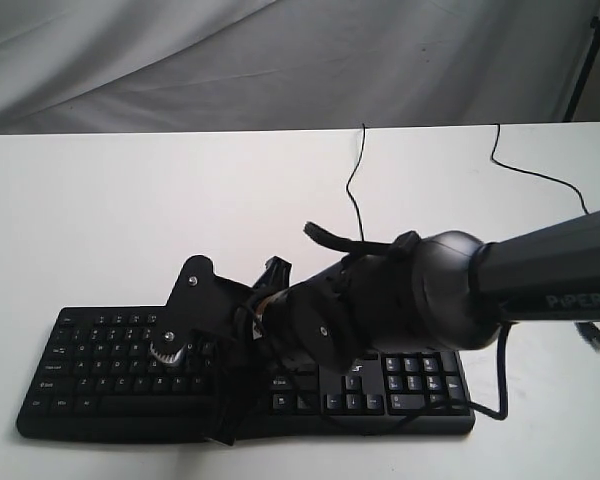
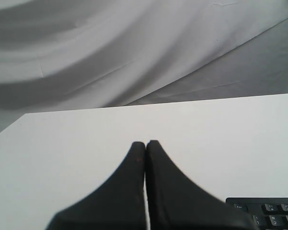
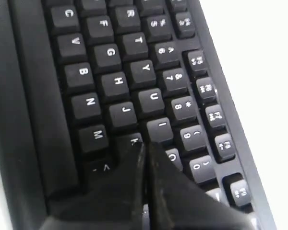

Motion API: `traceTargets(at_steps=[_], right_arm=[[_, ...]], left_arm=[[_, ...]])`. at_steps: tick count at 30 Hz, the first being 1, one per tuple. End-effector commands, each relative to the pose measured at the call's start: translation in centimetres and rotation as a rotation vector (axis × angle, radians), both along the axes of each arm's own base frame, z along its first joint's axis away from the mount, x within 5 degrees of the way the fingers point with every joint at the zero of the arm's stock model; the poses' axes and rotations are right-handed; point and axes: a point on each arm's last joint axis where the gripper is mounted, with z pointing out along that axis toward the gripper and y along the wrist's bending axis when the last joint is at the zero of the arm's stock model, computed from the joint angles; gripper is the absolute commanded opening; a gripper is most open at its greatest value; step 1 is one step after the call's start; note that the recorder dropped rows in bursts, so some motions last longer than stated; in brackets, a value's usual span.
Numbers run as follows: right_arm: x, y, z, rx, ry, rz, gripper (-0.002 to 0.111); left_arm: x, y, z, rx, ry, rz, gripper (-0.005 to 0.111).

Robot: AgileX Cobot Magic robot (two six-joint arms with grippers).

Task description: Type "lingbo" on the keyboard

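While your right arm [image 1: 540,270] reaches in from the right and crosses over the middle of the keyboard [image 1: 100,370], the keyboard itself lies flat on the white surface [image 1: 130,220]. It sits near the front edge of the exterior view, long side running left to right. Its number pad [image 1: 415,375] shows just below the arm's wrist. A thin black cable [image 1: 352,190] runs from behind the arm across the surface toward the grey cloth [image 1: 280,60] at the back.

From the right wrist view, your right claw [image 3: 145,146] is closed, its two fingers pressed together with only a thin seam between them. The tips sit over the letter rows at the K key [image 3: 133,140], which they partly cover, with the I key [image 3: 159,128] and the O key [image 3: 172,157] just beside them. You cannot tell whether the tips touch a key.

Your left claw [image 2: 145,143] is closed too, fingers tip to tip, and it hangs over bare surface. One corner of the keyboard, with the Esc key [image 2: 239,207], shows near it.
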Motion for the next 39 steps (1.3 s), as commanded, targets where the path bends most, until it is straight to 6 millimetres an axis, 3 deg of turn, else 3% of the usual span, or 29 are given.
traceTargets(at_steps=[1, 5, 9, 13, 39], right_arm=[[0.2, 0.1, 1.3, 0.012, -0.031, 0.01, 0.0], [1.4, 1.0, 1.8, 0.024, -0.046, 0.017, 0.0], [2.3, 1.7, 1.0, 0.017, -0.045, 0.024, 0.0], [2.4, 1.7, 0.1, 0.001, -0.027, 0.029, 0.0], [2.4, 1.4, -0.2, -0.03, -0.024, 0.057, 0.0]], left_arm=[[0.0, 0.0, -0.2, -0.004, 0.004, -0.004, 0.001], [0.0, 0.0, -0.2, -0.004, 0.004, -0.004, 0.001], [0.0, 0.0, -0.2, -0.004, 0.004, -0.004, 0.001], [0.0, 0.0, -0.2, -0.004, 0.004, -0.004, 0.001], [0.0, 0.0, -0.2, -0.004, 0.004, -0.004, 0.001]])
